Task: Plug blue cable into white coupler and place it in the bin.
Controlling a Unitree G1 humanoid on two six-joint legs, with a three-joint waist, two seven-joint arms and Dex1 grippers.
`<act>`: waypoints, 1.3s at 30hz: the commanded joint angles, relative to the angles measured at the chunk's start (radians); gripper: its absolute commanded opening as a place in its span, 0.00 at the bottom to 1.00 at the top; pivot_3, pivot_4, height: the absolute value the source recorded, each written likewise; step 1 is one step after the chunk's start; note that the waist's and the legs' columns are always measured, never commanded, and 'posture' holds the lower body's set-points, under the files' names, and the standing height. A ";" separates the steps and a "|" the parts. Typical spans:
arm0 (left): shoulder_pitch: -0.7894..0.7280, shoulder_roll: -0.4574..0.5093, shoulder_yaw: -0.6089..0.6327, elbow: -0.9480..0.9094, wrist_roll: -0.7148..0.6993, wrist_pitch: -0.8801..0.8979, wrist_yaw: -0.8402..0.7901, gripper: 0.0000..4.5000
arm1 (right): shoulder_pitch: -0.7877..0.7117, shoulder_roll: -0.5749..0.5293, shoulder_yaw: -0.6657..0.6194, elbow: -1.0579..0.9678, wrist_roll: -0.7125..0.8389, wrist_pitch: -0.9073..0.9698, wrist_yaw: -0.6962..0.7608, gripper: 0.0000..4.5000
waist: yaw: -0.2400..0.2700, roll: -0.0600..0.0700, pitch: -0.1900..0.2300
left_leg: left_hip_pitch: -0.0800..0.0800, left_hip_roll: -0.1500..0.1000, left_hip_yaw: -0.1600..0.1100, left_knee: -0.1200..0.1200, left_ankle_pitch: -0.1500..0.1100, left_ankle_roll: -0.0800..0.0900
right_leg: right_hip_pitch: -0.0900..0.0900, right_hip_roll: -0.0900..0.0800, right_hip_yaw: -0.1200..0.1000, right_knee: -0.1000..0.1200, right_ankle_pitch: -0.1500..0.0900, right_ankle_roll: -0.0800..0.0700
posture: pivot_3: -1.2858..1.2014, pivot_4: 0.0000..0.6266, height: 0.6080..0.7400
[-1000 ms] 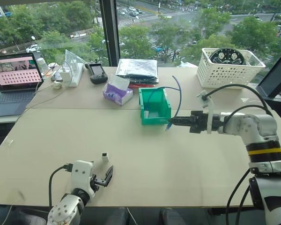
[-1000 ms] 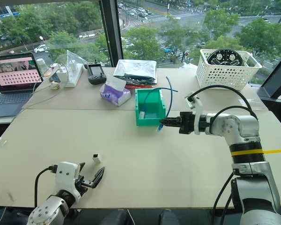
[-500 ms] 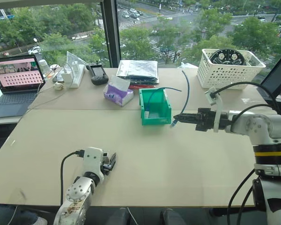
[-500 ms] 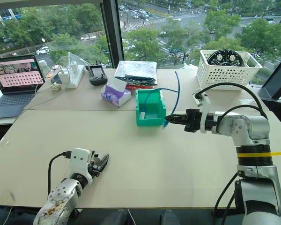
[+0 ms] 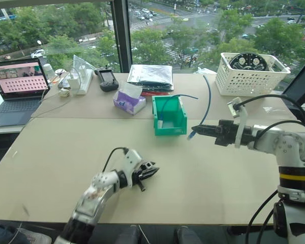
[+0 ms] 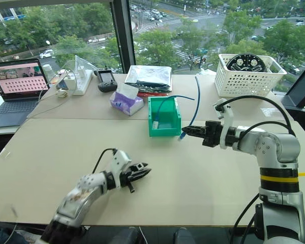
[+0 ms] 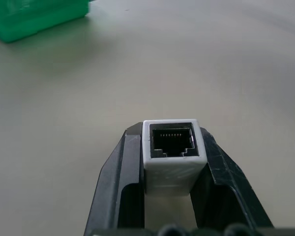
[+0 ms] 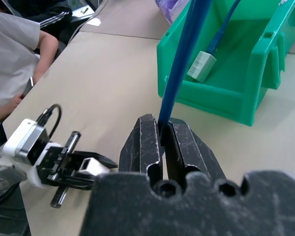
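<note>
My left gripper (image 5: 148, 173) hovers just above the middle of the near table, shut on the white coupler (image 7: 173, 158). The coupler's dark socket faces back toward the wrist. My right gripper (image 5: 197, 130) is level, just right of the green bin (image 5: 169, 127), and shut on the blue cable (image 5: 209, 100). The cable's plug end (image 5: 191, 135) sticks out past the fingertips toward the left, and the rest arcs up behind. In the right wrist view the left gripper (image 8: 86, 167) lies left of my own fingers. Another blue cable with a pale coupler (image 8: 201, 65) lies inside the bin.
A white lattice basket (image 5: 246, 76) stands at the far right. A purple tissue pack (image 5: 128, 101), a silver bag (image 5: 150, 75), a black handset (image 5: 107, 79) and a laptop (image 5: 18, 84) line the far table. A person in a grey shirt (image 8: 12, 59) sits off the table's left side.
My left gripper has shut on the white coupler and swung right and forward toward the middle. The right gripper has kept its hold on the cable.
</note>
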 commanded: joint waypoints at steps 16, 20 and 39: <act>-0.496 -0.173 -0.176 0.659 0.255 -0.185 -0.164 0.15 | 0.290 0.454 -0.203 -0.474 0.165 -0.013 -0.601 0.00 | 0.000 0.000 -0.001 | 0.000 -0.001 -0.001 0.005 0.000 0.001 | 0.002 0.000 0.001 0.001 0.001 0.003 | 0.52 0.24 0.90; -0.510 -0.195 -0.197 0.665 0.304 -0.149 -0.147 0.15 | 0.321 0.544 -0.137 -0.466 0.116 -0.069 -0.664 0.00 | 0.000 0.000 -0.001 | 0.001 -0.001 -0.002 0.007 0.000 0.001 | 0.003 0.000 0.001 0.003 -0.002 0.010 | 0.52 0.24 0.90; -0.482 -0.219 -0.164 0.565 0.289 -0.020 -0.134 0.15 | 0.374 0.479 -0.100 -0.428 0.112 -0.132 -0.642 0.00 | -0.001 0.000 -0.001 | 0.002 -0.001 -0.002 0.007 0.001 0.002 | 0.003 0.000 0.001 0.004 -0.003 0.011 | 0.52 0.24 0.90</act>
